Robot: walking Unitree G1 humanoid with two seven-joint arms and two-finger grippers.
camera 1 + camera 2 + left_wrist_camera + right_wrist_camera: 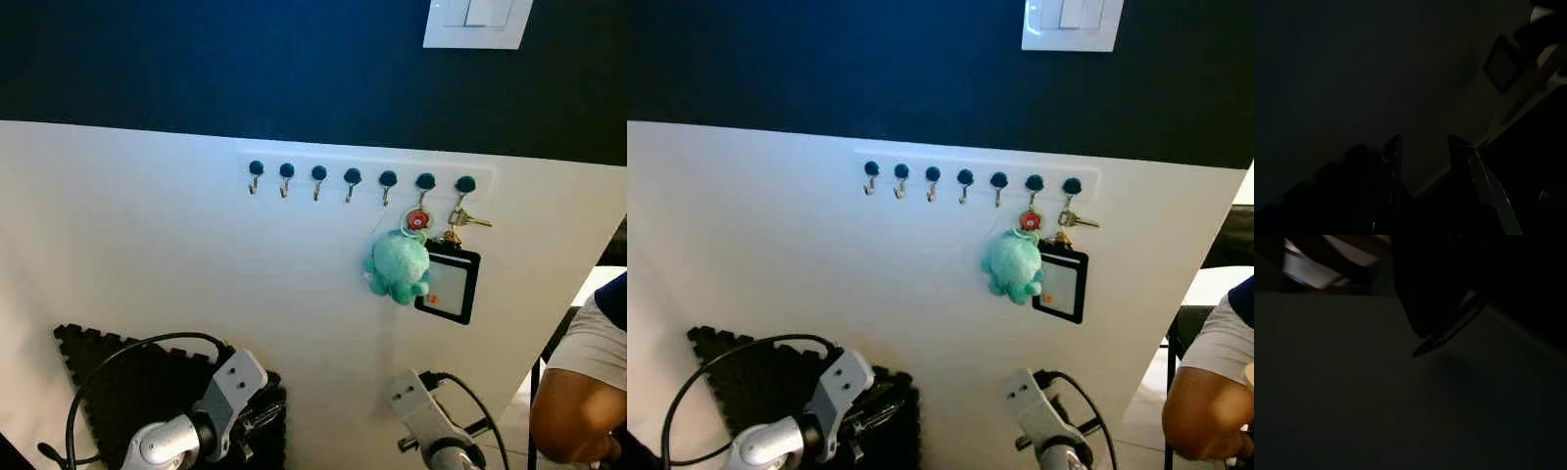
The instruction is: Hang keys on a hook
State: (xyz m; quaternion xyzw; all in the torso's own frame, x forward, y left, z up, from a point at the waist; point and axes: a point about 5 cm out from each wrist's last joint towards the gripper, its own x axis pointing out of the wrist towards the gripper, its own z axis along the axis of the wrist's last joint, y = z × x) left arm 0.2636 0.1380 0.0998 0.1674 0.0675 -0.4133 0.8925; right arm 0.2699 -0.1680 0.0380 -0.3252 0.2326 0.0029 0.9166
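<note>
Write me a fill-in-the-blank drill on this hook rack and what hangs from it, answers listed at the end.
1. The rack on the white wall carries ___ hooks.
2. The plush toy hanging from the rack is ___ in colour.
3. The keys hang from the hook nearest the robot's ___ side.
4. The card holder hangs just ___ the keys.

Missing words: seven; teal; right; below

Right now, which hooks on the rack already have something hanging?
The two at the robot's right end: the last hook holds the keys; the one beside it holds the teal plush. The other five are bare.
</note>
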